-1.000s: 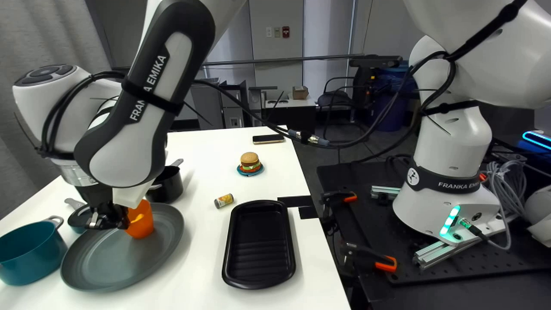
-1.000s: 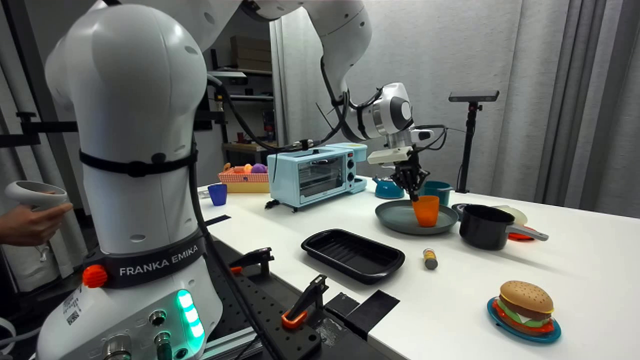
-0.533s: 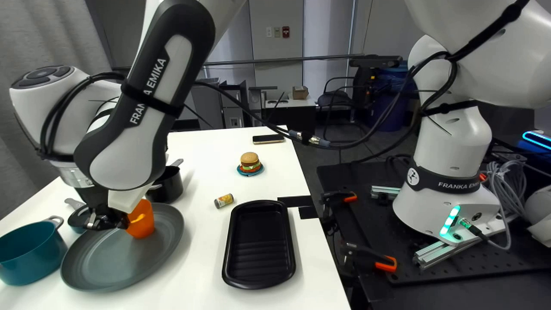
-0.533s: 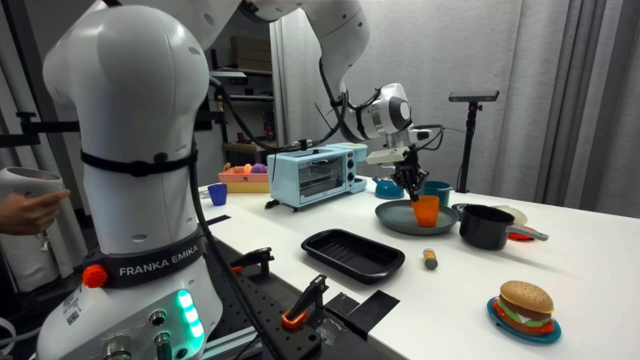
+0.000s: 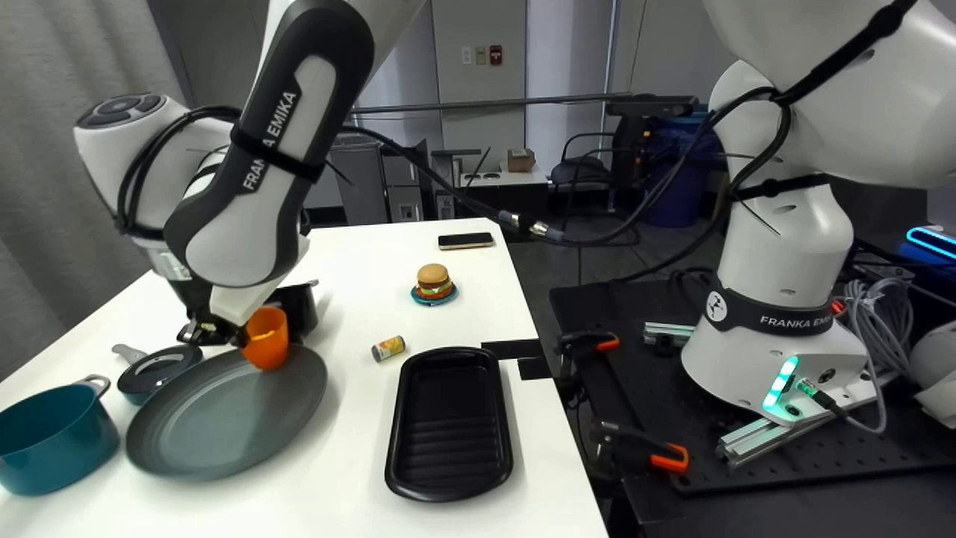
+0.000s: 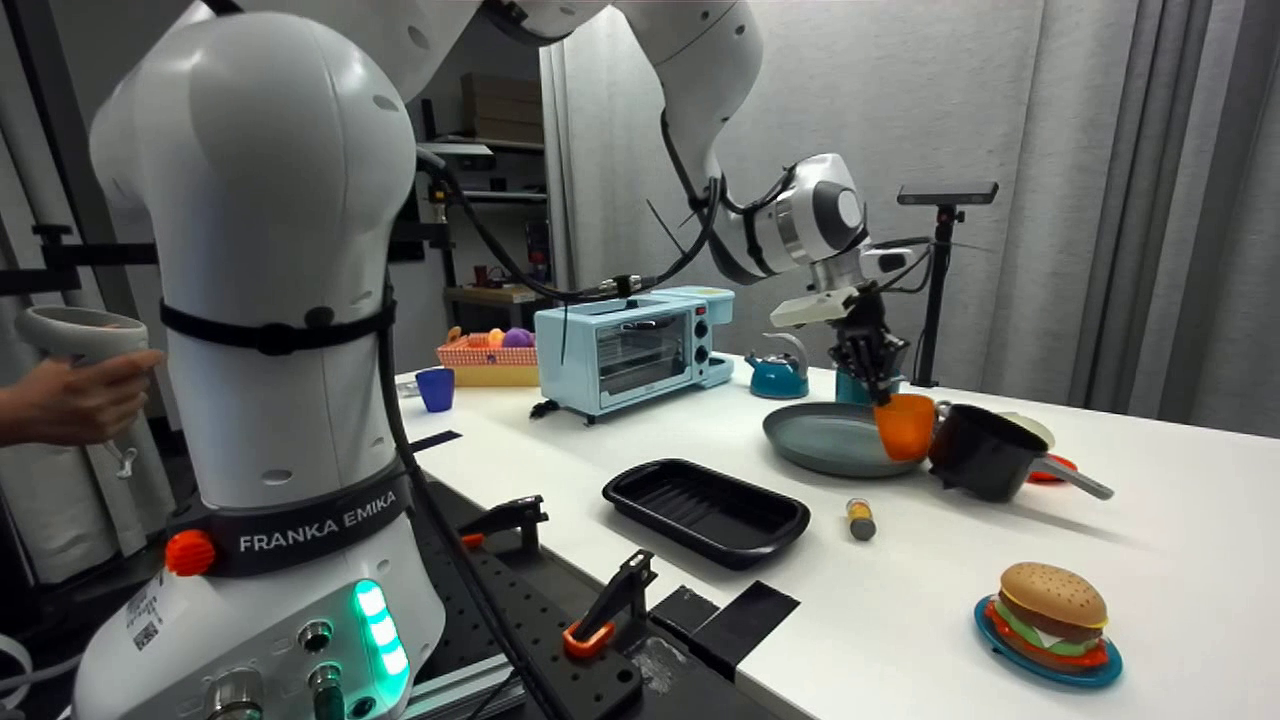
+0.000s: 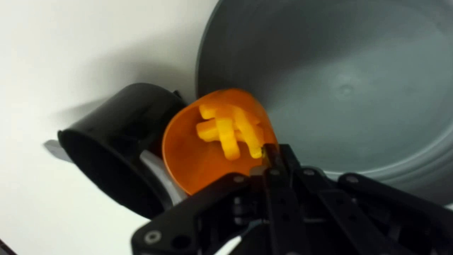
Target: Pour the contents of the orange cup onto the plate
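A: What has just changed?

B: The small bright-orange plastic cup (image 6: 905,430) has shifted from inside the large round grey-green plate (image 5: 224,418) to the plate's edge, where it leans. The plate itself has slid slightly, and the small black pot (image 6: 982,460) with a grey handle, just beside the plate, now tips away from it. Whether cup and pot touch cannot be told.

A: Is anything gripping the cup?

B: Yes. The black two-fingered gripper (image 7: 277,151) is closed on the cup's wall.

A: And what is inside it?

B: Short yellow-orange stick-shaped pieces (image 7: 227,138) lie in the cup, so the pour seems not yet begun.

A: What does that mean for the task?

B: The cup is held but probably badly placed. It likely needs to come back over the plate's middle before tipping; poured from here, pieces could land outside the rim.
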Tool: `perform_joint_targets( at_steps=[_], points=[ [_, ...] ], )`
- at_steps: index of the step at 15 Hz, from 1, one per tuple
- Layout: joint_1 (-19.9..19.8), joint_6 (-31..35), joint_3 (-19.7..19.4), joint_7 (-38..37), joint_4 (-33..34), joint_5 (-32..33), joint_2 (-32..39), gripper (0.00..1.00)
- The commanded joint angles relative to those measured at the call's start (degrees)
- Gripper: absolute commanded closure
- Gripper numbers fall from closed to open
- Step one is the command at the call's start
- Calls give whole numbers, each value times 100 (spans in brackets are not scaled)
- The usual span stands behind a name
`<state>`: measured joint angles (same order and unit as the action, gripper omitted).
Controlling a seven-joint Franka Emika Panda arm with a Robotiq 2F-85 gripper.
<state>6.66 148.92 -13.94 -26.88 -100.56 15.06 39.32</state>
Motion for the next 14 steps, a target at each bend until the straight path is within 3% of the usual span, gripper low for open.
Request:
perform_joint_targets(
  at_steps=[1, 5, 14],
  points=[
    [-377, 7, -181, 245, -15, -180, -146, 99],
    [-582, -22, -236, 364, 62, -162, -138, 99],
    [-593, -15, -131, 432, 177, -184, -162, 99]
  ],
)
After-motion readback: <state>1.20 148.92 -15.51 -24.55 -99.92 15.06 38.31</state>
